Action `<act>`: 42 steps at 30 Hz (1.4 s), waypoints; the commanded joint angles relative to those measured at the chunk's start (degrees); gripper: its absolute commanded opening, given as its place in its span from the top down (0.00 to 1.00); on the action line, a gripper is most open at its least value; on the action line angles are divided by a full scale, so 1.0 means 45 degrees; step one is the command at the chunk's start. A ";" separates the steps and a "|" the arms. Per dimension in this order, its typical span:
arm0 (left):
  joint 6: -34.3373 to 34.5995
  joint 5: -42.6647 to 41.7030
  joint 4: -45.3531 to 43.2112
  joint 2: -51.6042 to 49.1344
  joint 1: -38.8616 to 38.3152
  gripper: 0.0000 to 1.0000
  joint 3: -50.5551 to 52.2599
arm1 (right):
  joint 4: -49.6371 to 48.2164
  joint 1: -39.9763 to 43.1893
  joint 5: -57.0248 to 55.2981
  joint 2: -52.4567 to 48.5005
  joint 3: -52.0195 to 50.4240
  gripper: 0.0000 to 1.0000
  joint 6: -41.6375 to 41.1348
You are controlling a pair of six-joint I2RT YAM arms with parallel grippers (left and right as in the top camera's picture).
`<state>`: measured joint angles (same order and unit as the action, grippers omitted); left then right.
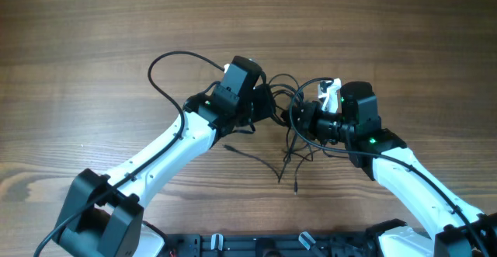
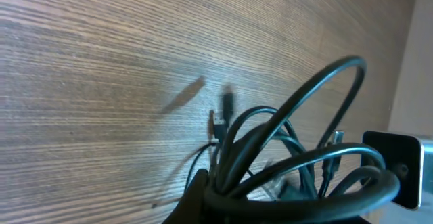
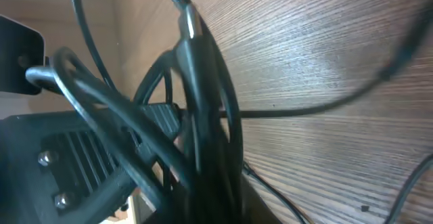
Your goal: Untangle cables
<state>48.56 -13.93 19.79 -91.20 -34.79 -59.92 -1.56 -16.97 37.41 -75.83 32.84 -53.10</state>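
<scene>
1. Location of the task item: the thin black cables [image 1: 289, 102] with small plug ends form one knot at the centre of the overhead view. They sit between the two arms, over the brown wood-grain counter [image 1: 93, 24].
2. Left gripper [image 1: 266, 105]: it meets the knot from the left. In the left wrist view the loops [image 2: 284, 156] gather into a single neck at the lower edge of the frame. The gripper is clamped on the cables there.
3. Right gripper [image 1: 305, 119]: it meets the same knot from the right. In the right wrist view the cords [image 3: 203, 109] fill the middle of the frame, blurred and very close. They hide the jaws, so I cannot tell whether this gripper is closed on them or apart.
4. Reason for the arrangement, as a judgement: with an arm on each side, the knot can be drawn apart. Holding it clear of the counter lets free strands hang down and show themselves.
5. Supporting evidence: two plug ends [image 2: 226, 105] in the left wrist view cast shadows offset to their left, which suggests they hang above the surface.
6. Loose tails [image 1: 281, 168] trail toward the lower centre of the overhead view and lie on the counter.
7. Not to be confused with the task cables: a thick black wire [image 1: 159, 67] loops at the upper left and belongs to the left arm.
8. Progress: the cables are not yet separated.
</scene>
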 commanded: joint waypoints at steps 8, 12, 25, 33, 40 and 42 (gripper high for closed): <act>-0.3711 0.0262 0.1268 0.1404 0.1467 0.96 -0.0073 | 0.1049 0.0466 -0.1039 0.0068 0.0083 0.02 0.3735; -0.3827 0.0253 0.1166 0.2157 0.2288 0.96 -0.0073 | -0.0102 0.0457 0.2137 0.0068 0.0083 0.06 0.6115; -0.3230 -0.1341 -0.0583 0.2195 0.2191 0.96 -0.0073 | -0.2089 -0.0753 0.2647 0.0063 0.0083 0.75 0.6387; -0.3400 -0.1384 0.0384 0.2977 0.3784 0.96 -0.0073 | 0.2278 0.1481 -0.2705 0.0068 0.0083 0.96 0.4571; -0.4648 -0.3366 0.0282 0.3429 0.4182 0.96 -0.0073 | 0.1763 0.2817 0.0000 0.0068 0.0083 0.48 0.4328; -0.5498 -0.4007 0.0282 0.3429 0.3988 0.96 -0.0068 | 0.1389 0.2749 0.0583 0.0068 0.0083 0.32 0.4337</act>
<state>30.57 -26.94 21.37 -77.28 -16.51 -59.02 6.66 -4.21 36.51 -75.24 33.67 -32.53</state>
